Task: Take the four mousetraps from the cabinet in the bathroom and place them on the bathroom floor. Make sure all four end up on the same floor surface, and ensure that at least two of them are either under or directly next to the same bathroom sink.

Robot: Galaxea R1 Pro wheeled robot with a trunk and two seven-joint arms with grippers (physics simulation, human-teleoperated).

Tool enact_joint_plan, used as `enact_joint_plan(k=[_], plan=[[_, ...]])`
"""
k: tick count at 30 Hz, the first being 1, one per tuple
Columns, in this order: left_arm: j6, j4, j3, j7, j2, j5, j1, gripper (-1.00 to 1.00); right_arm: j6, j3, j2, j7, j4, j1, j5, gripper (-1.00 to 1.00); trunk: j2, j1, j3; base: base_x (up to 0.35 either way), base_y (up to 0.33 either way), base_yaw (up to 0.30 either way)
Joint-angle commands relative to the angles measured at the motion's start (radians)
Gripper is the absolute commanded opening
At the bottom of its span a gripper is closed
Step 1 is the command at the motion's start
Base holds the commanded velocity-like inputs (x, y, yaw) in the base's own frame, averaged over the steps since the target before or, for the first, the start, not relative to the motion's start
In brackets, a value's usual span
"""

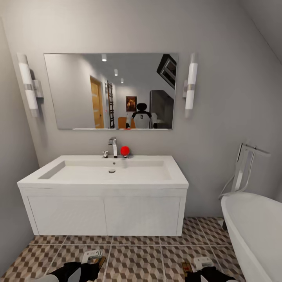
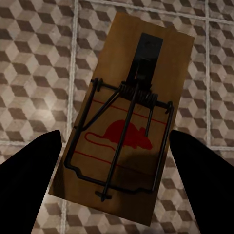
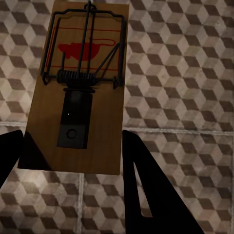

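1. White and wide, the shallow rectangular sink [image 1: 105, 172] with its chrome faucet [image 1: 113, 147] and flat-fronted vanity body stands straight ahead in the head view, under a large wall mirror [image 1: 109, 91]; a white oval bathtub [image 1: 254, 231] sits to its right
2. Large square bathroom floor tiles [image 1: 137, 254], printed with brown, beige and white cubes, run from the vanity front toward the robot
3. Left gripper [image 2: 114, 161]: a flat tan wooden mousetrap with dark wire spring and a red mouse mark [image 2: 129, 122] lies between its black jaws, held above the tiles; the jaws look closed on the board's edges
4. Right gripper [image 3: 73, 156]: a second tan wooden mousetrap with red mark [image 3: 80, 92] sits between its jaws, gripped near its black-plate end, over the floor
5. In the head view both grippers show low in the picture, just in front of the vanity, each with a sliver of tan board
6. Progress, as I judge it: two traps are out of the cabinet and carried to the sink but not yet set down; lowering both here would likely satisfy the beside-the-sink condition
7. Two more traps remain unaccounted for, so a further trip to the cabinet probably lies ahead
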Motion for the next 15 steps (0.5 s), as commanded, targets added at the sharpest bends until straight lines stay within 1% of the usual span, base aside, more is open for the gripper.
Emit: enact_joint_plan(k=[1,15], plan=[[0.005,-0.001,0.009,-0.004,0.001,-0.006,-0.001,-1.00,0.006,-0.008,0.000,0.002,-0.002,0.000,0.007,-1.00,-0.008,0.004,-0.004,0.000,0.000,0.000],[0.005,-0.001,0.010,-0.003,0.002,-0.005,0.000,-1.00,0.004,-0.008,0.000,0.000,-0.001,0.000,0.008,-1.00,-0.106,0.058,-0.048,0.000,0.000,0.000]])
